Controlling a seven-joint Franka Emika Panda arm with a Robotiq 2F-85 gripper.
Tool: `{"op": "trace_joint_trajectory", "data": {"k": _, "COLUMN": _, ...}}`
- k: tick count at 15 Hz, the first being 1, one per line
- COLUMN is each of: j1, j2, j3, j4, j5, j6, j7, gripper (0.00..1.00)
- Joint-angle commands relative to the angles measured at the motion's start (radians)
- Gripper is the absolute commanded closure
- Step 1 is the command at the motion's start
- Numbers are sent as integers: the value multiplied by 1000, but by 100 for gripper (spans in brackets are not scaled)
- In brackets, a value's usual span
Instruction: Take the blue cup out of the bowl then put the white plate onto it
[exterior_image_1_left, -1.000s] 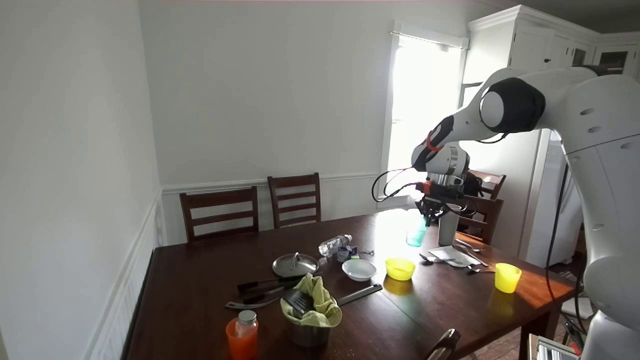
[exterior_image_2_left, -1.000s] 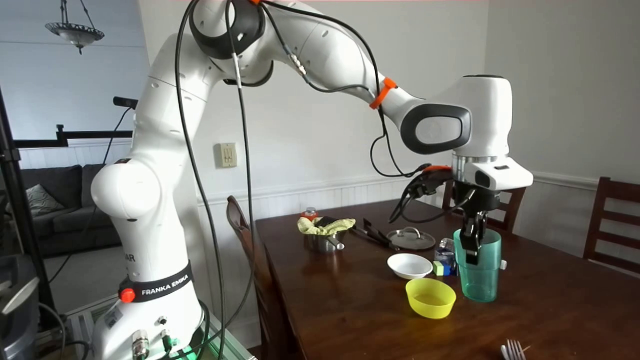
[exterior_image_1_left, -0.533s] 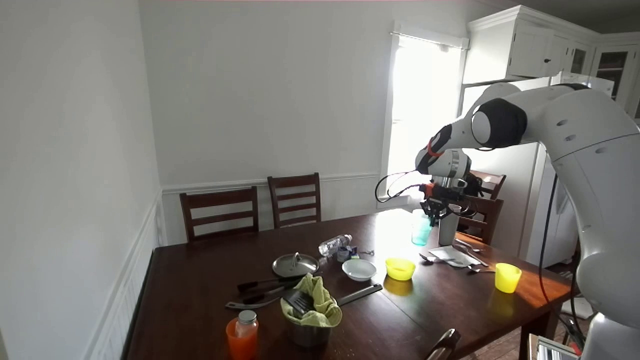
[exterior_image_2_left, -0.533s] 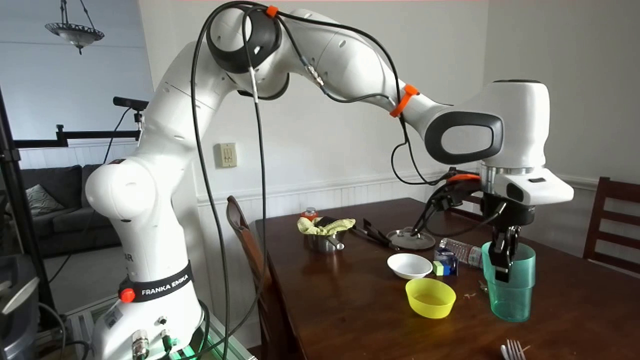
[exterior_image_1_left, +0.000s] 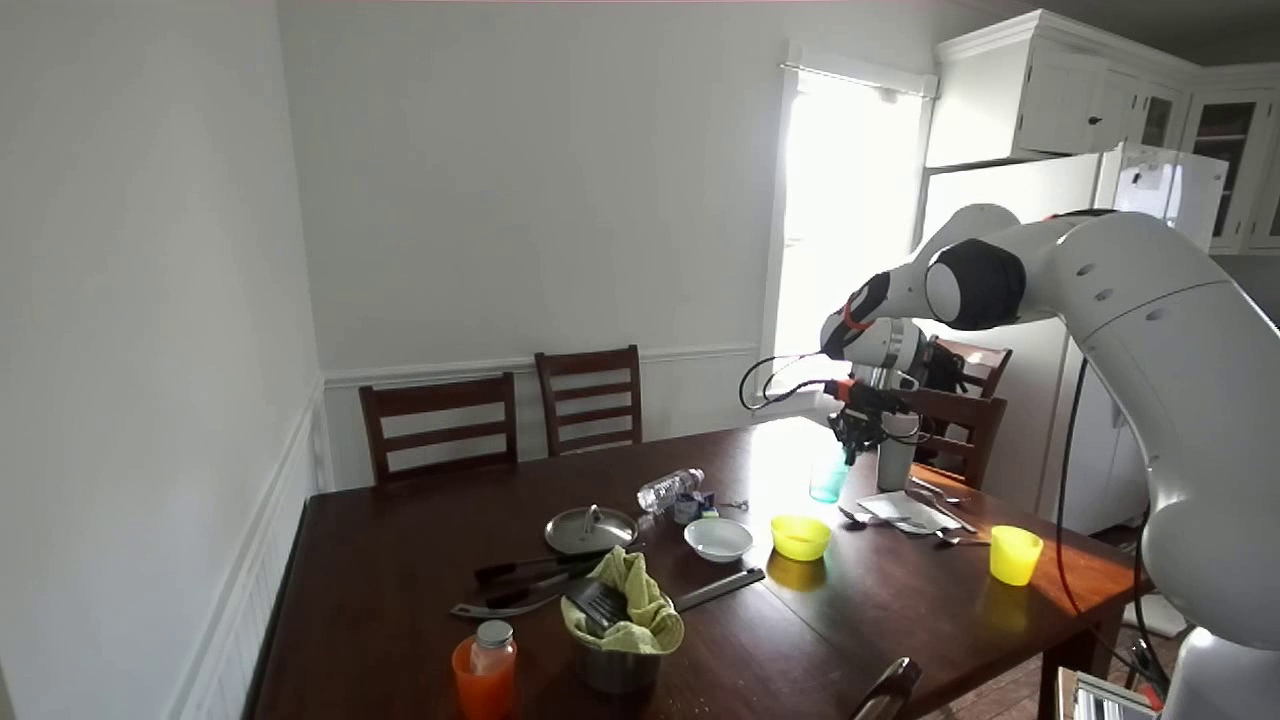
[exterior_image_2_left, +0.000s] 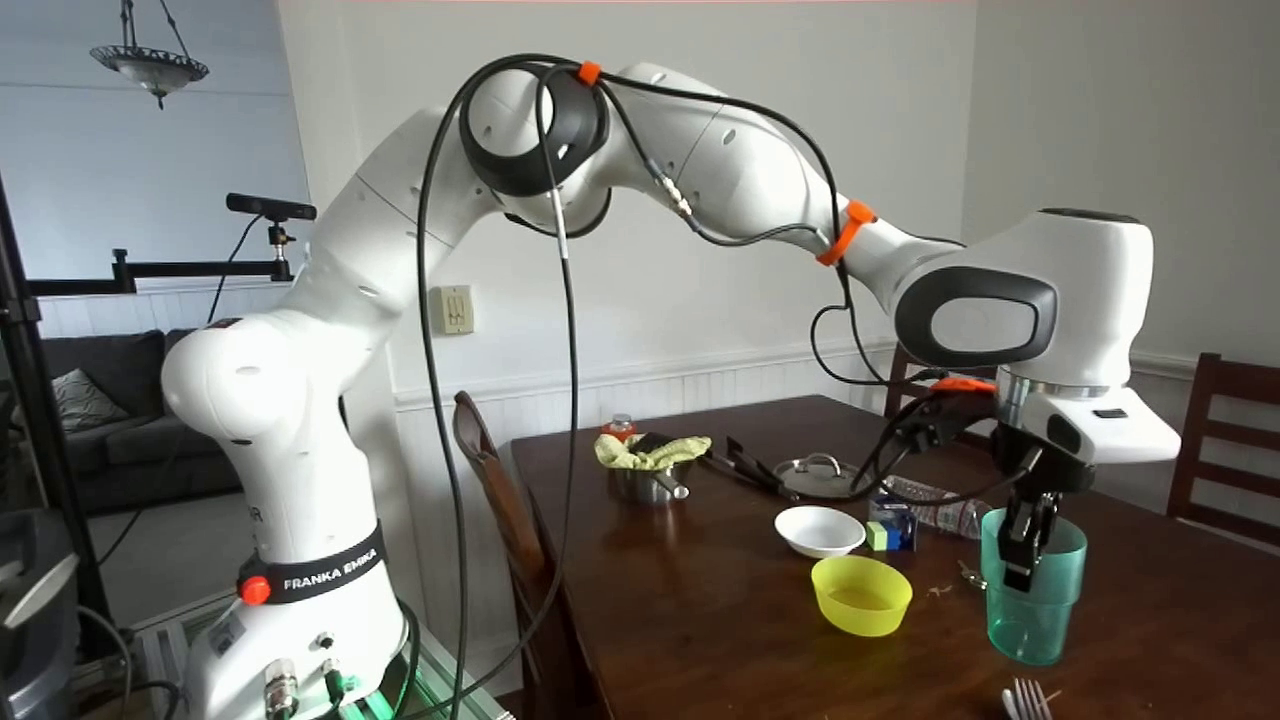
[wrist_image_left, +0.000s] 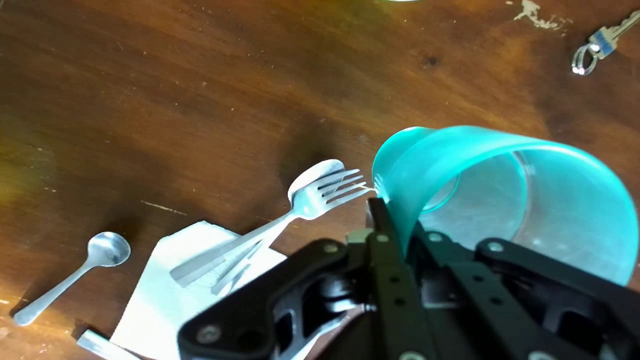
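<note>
The translucent teal-blue cup (exterior_image_2_left: 1035, 615) is out of the bowl, held near the table by my gripper (exterior_image_2_left: 1020, 575). It also shows in an exterior view (exterior_image_1_left: 828, 480) and in the wrist view (wrist_image_left: 575, 200). In the wrist view my gripper's fingers (wrist_image_left: 399, 215) pinch the cup's wall, one finger inside and one outside. I cannot tell whether the cup's base touches the table. The lime-yellow bowl (exterior_image_2_left: 862, 597) stands upright on the table, left of the cup; it also shows in an exterior view (exterior_image_1_left: 800, 540). The white plate (exterior_image_2_left: 820, 531) lies just behind the bowl, apart from it, also visible here (exterior_image_1_left: 718, 540).
A fork (wrist_image_left: 312, 200) over a spoon lies on a napkin (wrist_image_left: 165, 295) beside the cup; another spoon (wrist_image_left: 107, 250) is near. A key (wrist_image_left: 602, 42), a grey tumbler (exterior_image_1_left: 897, 455), a yellow cup (exterior_image_1_left: 1015, 556), a bottle (exterior_image_1_left: 668, 490) and a towel-filled pot (exterior_image_1_left: 618, 660) stand around.
The arm has come down and reached farther out with the cup held. The cup has moved away from the bowl and lower, lastly shifting slightly left in an exterior view. Bowl and plate have not moved.
</note>
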Motion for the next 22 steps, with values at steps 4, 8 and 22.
{"op": "trace_joint_trajectory", "data": {"k": 4, "j1": -40, "j2": 103, "j3": 39, "j4": 153, "j5": 18, "j6": -70, "j7": 39, "gripper": 99}}
{"op": "trace_joint_trajectory", "data": {"k": 8, "j1": -53, "j2": 140, "j3": 54, "j4": 202, "j5": 15, "j6": -99, "j7": 37, "gripper": 99}}
{"op": "trace_joint_trajectory", "data": {"k": 22, "j1": -29, "j2": 124, "j3": 51, "j4": 218, "j5": 15, "j6": -104, "j7": 76, "gripper": 21}}
